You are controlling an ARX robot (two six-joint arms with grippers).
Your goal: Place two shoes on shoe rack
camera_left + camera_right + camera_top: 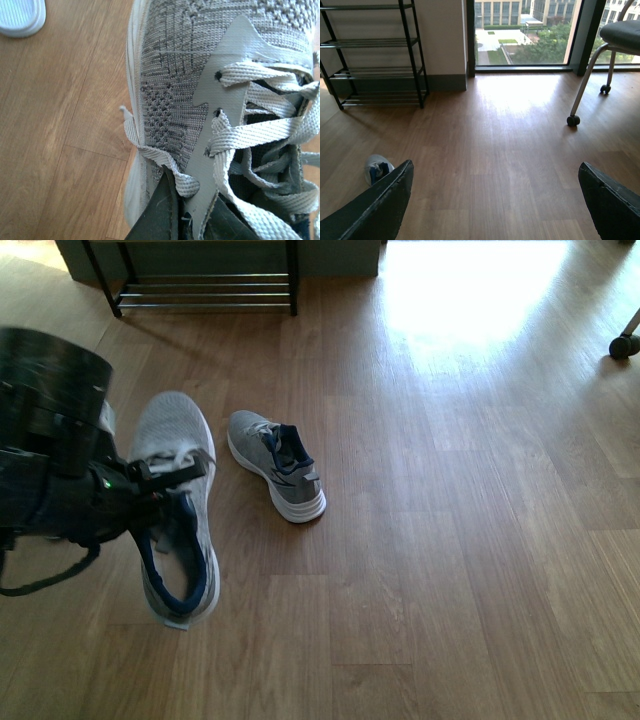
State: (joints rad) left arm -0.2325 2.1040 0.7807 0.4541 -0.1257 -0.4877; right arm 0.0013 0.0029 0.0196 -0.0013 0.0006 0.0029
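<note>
- Closest to the lens in the front view, the left gripper [165, 478] is clamped on the laced throat of one grey knit sneaker [180, 540]. That sneaker looks lifted off the wooden floor [450, 540]. The second sneaker [275, 465] lies on the boards just beside it. The shoe rack [205, 290] stands well apart by the wall, and the rods that show are bare.
- Left wrist view: dark fingers [160, 210] pinch the grey eyelet panel [220, 100] beside the laces [260, 130]. The second sneaker's white sole [20, 17] shows at one corner.
- Right wrist view: the right gripper [492, 205] is spread wide and holds nothing. It faces the rack, where every tier in sight is shoeless.
- My read: neither shoe is placed yet. The first is only in hand, and the second is untouched.
</note>
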